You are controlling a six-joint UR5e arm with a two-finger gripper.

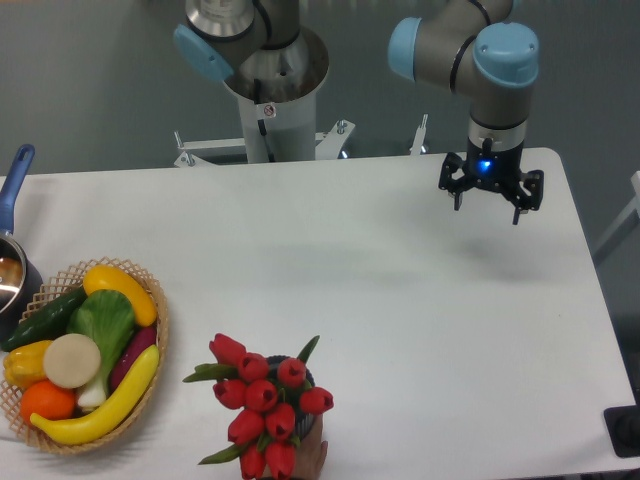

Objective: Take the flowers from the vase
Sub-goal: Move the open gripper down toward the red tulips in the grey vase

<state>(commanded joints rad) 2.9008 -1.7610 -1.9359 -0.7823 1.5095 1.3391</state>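
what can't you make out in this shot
- Vase: almost wholly hidden by the flowers; its base is cut off by the bottom edge.
- Pot: cut off by the left edge.

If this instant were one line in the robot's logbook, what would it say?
stage: not yet reaching | gripper: jaws open, empty, over table's far right | flowers: in vase, front edge, untouched | basket: left

woven wicker basket (150,400), matt white table (400,330)
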